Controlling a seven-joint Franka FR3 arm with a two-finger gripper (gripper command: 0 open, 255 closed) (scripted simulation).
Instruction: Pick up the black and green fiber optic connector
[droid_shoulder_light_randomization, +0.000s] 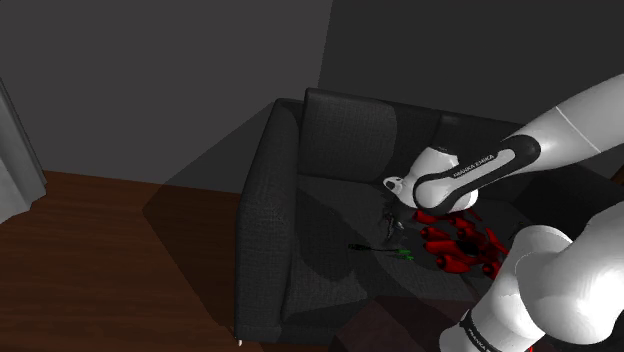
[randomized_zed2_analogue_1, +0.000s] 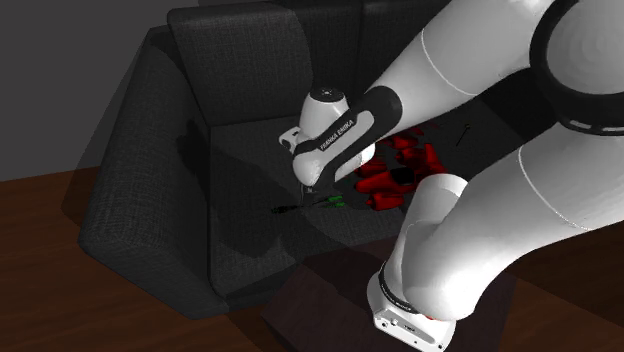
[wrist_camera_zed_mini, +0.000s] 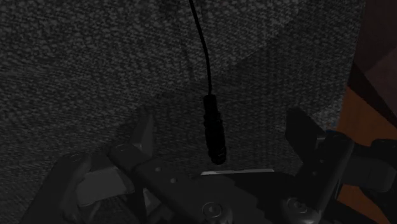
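Claw (wrist_camera_zed_mini: 222, 126) open, its two fingers (wrist_camera_zed_mini: 145, 130) standing well apart and touching nothing, low over the seat of a dark sofa (wrist_camera_zed_mini: 89, 63). Between those fingers, nearer the middle than either pad, lies the black barrel of the connector (wrist_camera_zed_mini: 214, 130). Its thin cable (wrist_camera_zed_mini: 205, 51) runs straight out ahead of the claw across the cushion. From the shoulder view the connector's green end (droid_shoulder_light_randomization: 405, 256) points off to one side of the claw, toward a heap of red pieces (droid_shoulder_light_randomization: 455, 245) lying just beyond it on the same seat.

By my reading, the step in hand is the last of the approach: the claw is lined up over the connector but has not taken it. How much gap is left above the cushion I cannot tell.

The next move calls for a short, straight drop until the pads flank the barrel, then a squeeze across its width — the barrel already lies along the gap, so no turn of the wrist looks needed. It is a slim thing on a soft cushion, so the fingers should go low enough to catch it at mid-height. They should keep away from the red heap.
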